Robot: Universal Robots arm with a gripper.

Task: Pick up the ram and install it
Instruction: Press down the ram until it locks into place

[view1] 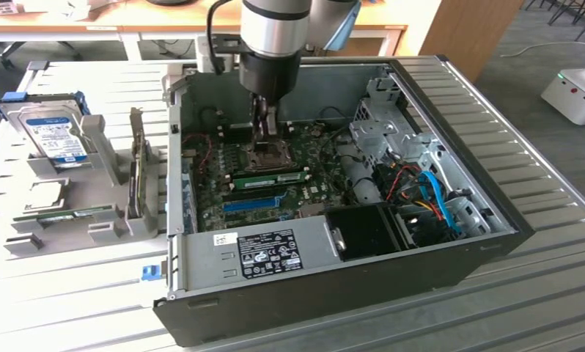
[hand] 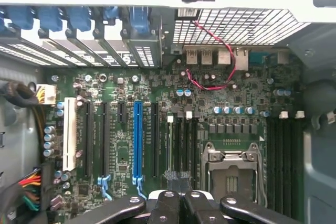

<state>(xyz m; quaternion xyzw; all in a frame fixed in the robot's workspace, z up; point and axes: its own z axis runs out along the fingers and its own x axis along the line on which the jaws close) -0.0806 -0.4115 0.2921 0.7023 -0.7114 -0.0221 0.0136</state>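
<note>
The open computer case (view1: 468, 242) lies on the slatted table with its motherboard (view1: 234, 183) facing up. The ram (view1: 278, 176), a narrow green stick, stands in a slot beside the bare CPU socket (view1: 266, 154). My gripper (view1: 269, 134) hangs inside the case over the socket, a little above the ram, fingers shut with nothing between them. In the wrist view the shut gripper (hand: 179, 182) points at the black memory slots (hand: 181, 145) beside the CPU socket (hand: 231, 169).
At the exterior view's left, a grey rack holds a hard drive with a blue label (view1: 58, 136) and another green stick (view1: 72, 215). The power supply (view1: 263, 253), drive cage (view1: 391, 125) and cables (view1: 429, 198) crowd the case. A long blue slot (hand: 137, 140) crosses the board.
</note>
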